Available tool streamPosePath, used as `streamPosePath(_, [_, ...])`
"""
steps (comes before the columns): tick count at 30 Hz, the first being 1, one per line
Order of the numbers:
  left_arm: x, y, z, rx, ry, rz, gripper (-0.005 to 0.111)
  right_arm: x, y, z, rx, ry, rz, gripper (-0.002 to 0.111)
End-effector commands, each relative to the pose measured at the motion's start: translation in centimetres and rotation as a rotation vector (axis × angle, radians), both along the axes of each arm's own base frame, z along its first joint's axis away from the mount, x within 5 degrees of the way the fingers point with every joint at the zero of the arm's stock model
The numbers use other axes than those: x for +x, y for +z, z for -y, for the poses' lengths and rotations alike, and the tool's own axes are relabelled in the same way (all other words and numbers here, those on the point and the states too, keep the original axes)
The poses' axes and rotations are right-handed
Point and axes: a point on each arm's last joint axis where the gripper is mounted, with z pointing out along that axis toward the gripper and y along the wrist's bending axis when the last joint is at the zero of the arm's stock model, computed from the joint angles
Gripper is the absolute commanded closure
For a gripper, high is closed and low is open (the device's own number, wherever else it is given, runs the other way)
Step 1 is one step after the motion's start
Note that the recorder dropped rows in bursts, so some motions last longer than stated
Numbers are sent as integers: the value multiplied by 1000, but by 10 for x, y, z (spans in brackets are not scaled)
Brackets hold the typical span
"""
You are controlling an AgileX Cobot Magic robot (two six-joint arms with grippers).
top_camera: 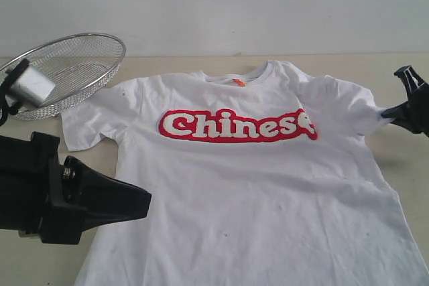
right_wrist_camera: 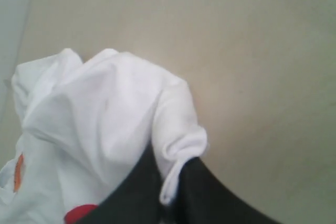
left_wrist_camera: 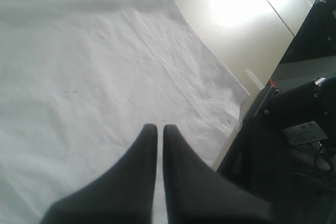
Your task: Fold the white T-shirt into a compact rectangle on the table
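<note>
One sleeve (right_wrist_camera: 131, 103): we see the right gripper (right_wrist_camera: 170, 166) pinching it (fabric bunched there).
Other arm: left gripper (left_wrist_camera: 157, 128) pressed together, over plain cloth.
Garment: white T-shirt (top_camera: 255, 185) spread on the tabletop (top_camera: 348, 65), between both grippers.

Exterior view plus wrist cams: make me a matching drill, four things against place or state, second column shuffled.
Things:
1. white T-shirt
2. mesh basket
3. left claw
4. right claw

Place or state:
A. shut on a bunched sleeve
B. spread out, red lettering up
C. shut, tips over plain white fabric
D. upper left of the exterior view

Pairs: 1-B, 2-D, 3-C, 4-A.
</note>
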Motion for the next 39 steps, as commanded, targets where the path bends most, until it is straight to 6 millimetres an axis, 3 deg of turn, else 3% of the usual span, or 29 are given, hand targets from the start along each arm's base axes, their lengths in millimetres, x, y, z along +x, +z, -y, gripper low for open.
streamPosePath(1, [-2,1,1,-11,-9,-1,102,7,19,4,-25,19,71,108])
streamPosePath(9, [-2,1,1,-11,-9,-1,102,19,51,14,-119,15,161,108])
streamPosePath(14, [-2,1,1,-11,-6,0,102,30,64,5,-154,110,240,108])
streamPosePath(25, [2,-3,1,6,1,-2,102,43,67,-47,-253,362,325,108])
streamPosePath(34, [5,-9,3,21,-8,-19,102,43,58,-82,-385,556,282,108])
streamPosePath(39, [6,-10,3,24,-9,-18,102,42,55,-118,-439,715,278,108])
